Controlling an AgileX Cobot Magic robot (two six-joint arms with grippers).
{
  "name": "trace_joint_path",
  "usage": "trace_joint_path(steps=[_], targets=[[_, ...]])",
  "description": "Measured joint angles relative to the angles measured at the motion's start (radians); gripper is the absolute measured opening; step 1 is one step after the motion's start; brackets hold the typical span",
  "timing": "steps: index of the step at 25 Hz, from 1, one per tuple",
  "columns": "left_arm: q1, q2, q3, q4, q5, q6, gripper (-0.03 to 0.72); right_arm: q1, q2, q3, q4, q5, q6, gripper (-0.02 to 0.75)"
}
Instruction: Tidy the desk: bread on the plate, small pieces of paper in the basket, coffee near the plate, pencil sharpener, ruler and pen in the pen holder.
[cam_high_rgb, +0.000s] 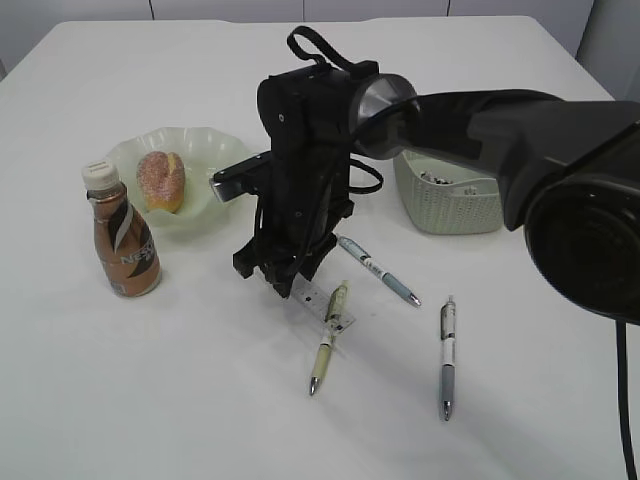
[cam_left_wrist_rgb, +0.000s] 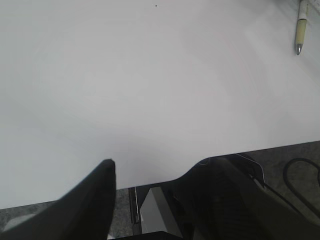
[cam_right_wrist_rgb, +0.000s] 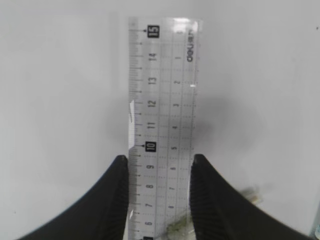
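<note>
Three pens (cam_high_rgb: 445, 358), one ruler (cam_right_wrist_rgb: 162, 125), one basket (cam_high_rgb: 445, 205).

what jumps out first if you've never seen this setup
The big black right arm fills the middle of the exterior view, its right gripper closed on the edges of the clear ruler down at the desk. Left of it, the bread already sits in the wavy green plate, with the coffee standing in front.

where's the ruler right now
The ruler lies near the middle of the desk, between the right gripper's fingers, with the yellow-green pen resting across it.
</note>
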Motion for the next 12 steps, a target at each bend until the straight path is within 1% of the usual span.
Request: trace_joint_path(steps=[7,12], targets=[[0.0,0.0,0.0,0.0,0.0,0.0,0.445,0.0,0.0,-0.012,0.006,0.0,0.028,0.293],[0.0,0.0,0.0,0.0,0.0,0.0,0.445,0.0,-0.021,-0.012,0.039,0.0,0.033,0.293]])
